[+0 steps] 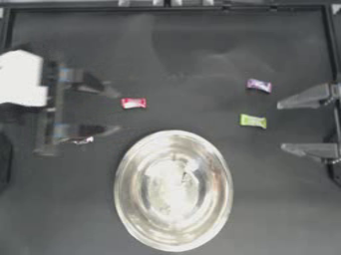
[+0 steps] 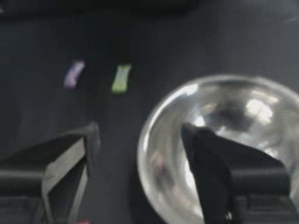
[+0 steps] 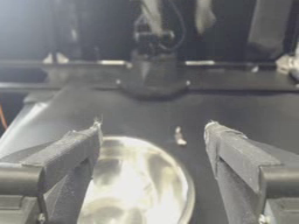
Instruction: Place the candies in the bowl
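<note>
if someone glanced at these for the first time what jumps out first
The big shiny silver bowl at the bottom middle of the top view dominates the dark table. Next come the bright candies: red candy above the bowl toward the left, purple candy and green candy toward the right. The left gripper and right gripper both wait open at their sides.
</note>
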Available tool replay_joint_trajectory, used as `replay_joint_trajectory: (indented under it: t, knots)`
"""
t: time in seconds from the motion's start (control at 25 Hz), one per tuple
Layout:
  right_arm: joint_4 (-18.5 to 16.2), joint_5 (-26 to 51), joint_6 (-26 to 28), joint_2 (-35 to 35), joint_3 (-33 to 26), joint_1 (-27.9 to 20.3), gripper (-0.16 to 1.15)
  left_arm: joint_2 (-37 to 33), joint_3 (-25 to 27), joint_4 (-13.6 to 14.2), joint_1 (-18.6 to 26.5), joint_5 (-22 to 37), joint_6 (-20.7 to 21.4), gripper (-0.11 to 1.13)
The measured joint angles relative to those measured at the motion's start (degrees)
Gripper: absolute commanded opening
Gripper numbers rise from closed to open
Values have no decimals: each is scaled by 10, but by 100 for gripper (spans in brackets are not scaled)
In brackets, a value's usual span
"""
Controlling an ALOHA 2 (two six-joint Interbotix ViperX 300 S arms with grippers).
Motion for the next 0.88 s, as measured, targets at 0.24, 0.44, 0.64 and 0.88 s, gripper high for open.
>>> replay_joint_trajectory:
  t: [0.24,0.44,0.64,0.88]
  knots:
    - [3,31,0,-12,-5,-14,99,-115,91,-5,27,-40,-7,91]
    - [6,83,0,-12,-31,-37,99,-170,147,-22,51,-59,-7,91]
    - [19,190,-1,-12,-81,-82,99,-180,165,-32,57,-66,-7,91]
    - [18,403,-11,10,-175,-194,99,-180,178,-32,62,-78,-7,91]
